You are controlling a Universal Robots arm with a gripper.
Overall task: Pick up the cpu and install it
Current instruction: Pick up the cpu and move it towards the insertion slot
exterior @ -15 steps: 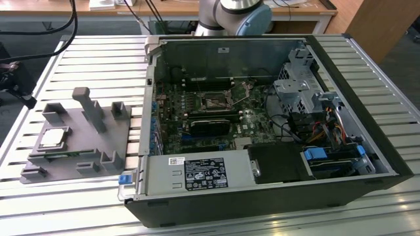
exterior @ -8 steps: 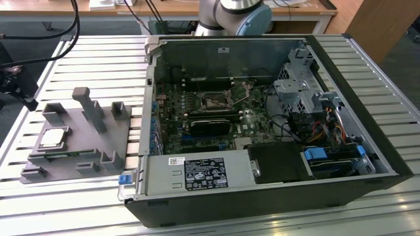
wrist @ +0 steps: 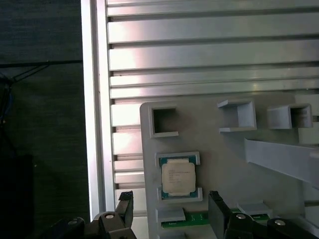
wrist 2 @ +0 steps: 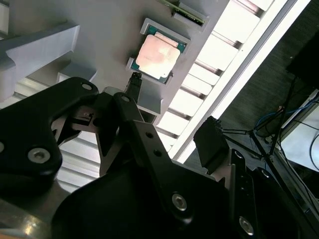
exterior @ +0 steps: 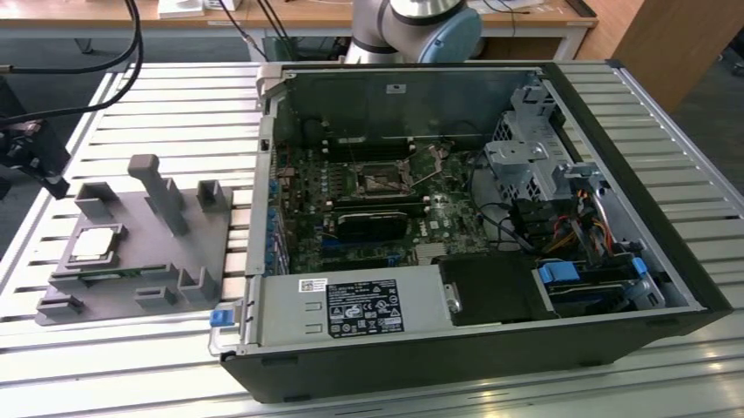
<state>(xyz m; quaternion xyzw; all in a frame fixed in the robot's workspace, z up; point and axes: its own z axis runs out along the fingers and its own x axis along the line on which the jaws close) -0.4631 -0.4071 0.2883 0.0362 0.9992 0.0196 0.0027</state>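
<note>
The gripper (wrist: 170, 201) is seen closest in both wrist views. Its two black fingers (wrist: 125, 206) are spread wide apart, and nothing is held between them. In the second wrist view the gripper (wrist 2: 172, 102) is seen held above a grey tray (wrist 2: 99, 30).

The cpu (wrist: 178, 178) is found just past the gap between the fingers. It is not touched by them. It is laid flat in a small square pocket of the grey tray (wrist: 224, 164), with its shiny top facing up. In the second wrist view the cpu (wrist 2: 157, 55) is seen in the same pocket. A thin green strip (wrist: 192, 220) is set in a slot right beside it.

In the exterior view the tray (exterior: 204, 252) is placed on the slatted metal tabletop (exterior: 163, 113), at the exterior view's left. The cpu (exterior: 93, 246) is seen near the tray's outer edge. A tall grey post (exterior: 157, 187) is stood up on the tray.

Beside the tray, an open computer case (exterior: 686, 287) is laid on the tabletop. A black square socket (exterior: 378, 181) is seen on the board inside it, well apart from the cpu. Farthest away, the base of the robot arm (exterior: 419, 26) is seen behind the case.
</note>
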